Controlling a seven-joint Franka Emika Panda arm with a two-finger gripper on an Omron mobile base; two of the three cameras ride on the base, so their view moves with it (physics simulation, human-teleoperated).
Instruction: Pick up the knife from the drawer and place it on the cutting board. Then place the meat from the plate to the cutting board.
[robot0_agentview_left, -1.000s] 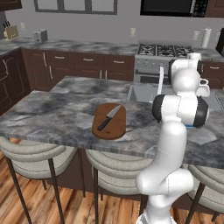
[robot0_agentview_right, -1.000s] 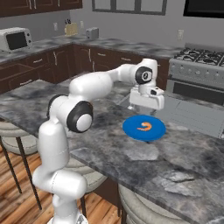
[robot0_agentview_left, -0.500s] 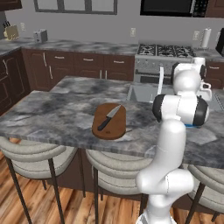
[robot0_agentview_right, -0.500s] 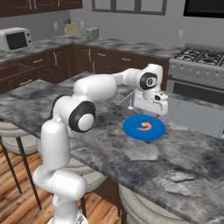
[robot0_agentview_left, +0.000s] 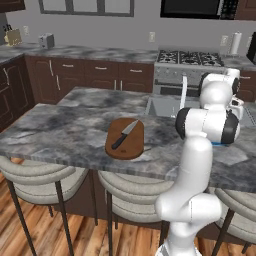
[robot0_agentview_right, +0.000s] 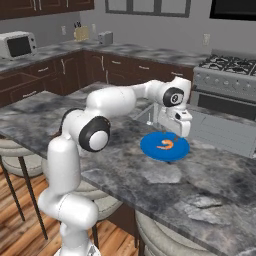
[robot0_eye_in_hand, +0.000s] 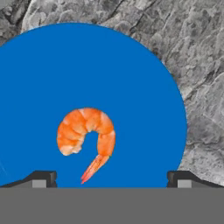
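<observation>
Two fingertips (robot0_eye_in_hand: 41, 178) of the jaws stand wide apart above the meat (robot0_eye_in_hand: 86, 136) on the plate (robot0_eye_in_hand: 131, 87); the knife (robot0_agentview_left: 124, 134) lies on the cutting board (robot0_agentview_left: 125, 147). No writing shows.

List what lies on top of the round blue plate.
One small orange-red curled piece of meat lies on the round blue plate, near its middle. The counter beneath the plate is bare.

gripper (robot0_eye_in_hand: 112, 177) hangs over plate (robot0_eye_in_hand: 144, 87), fingers wide apart, meat (robot0_eye_in_hand: 86, 135) lying btwn them near the plate's middle w/ bare plate all round it. board (robot0_agentview_left: 134, 148) holds knife (robot0_agentview_left: 125, 134) diagonally; its 6 o'clock end is bare.
</observation>
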